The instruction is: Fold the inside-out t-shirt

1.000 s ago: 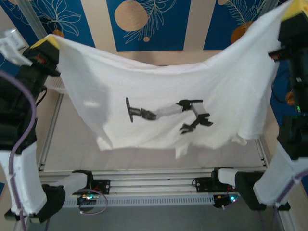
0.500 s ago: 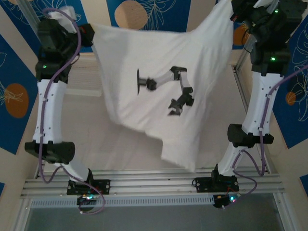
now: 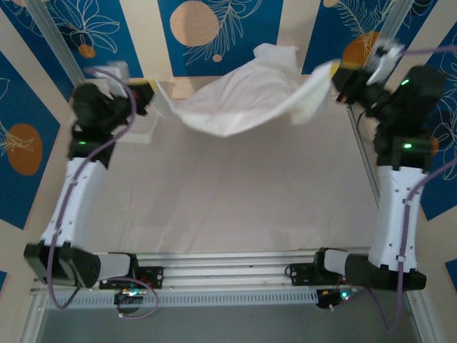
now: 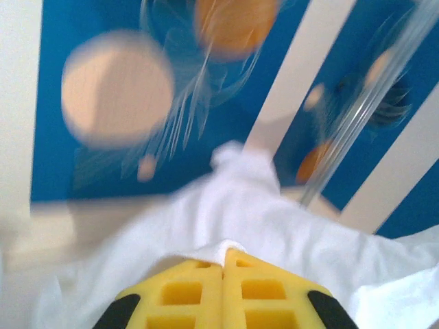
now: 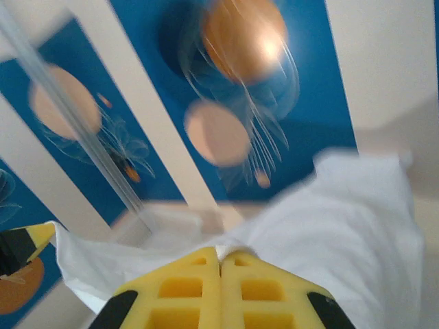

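Note:
The white t-shirt (image 3: 239, 100) hangs in the air over the far end of the table, stretched between both grippers and billowing, blurred by motion. My left gripper (image 3: 152, 93) holds its left corner at the far left, yellow jaws shut on a fold of white cloth (image 4: 226, 250). My right gripper (image 3: 335, 71) holds the right corner at the far right, jaws likewise shut on the cloth (image 5: 219, 255). From each wrist the t-shirt (image 5: 329, 226) spreads away towards the back wall.
The beige table top (image 3: 235, 200) lies bare beneath the cloth. A white basket (image 3: 139, 125) stands at the far left behind the left arm. Metal frame posts (image 3: 61, 46) and blue patterned wall panels (image 3: 207, 32) close the back.
Both arms swung the t-shirt away from the camera to the far end of the table. The cloth, hanging down like a sheet before, now billows nearly flat between the grippers.

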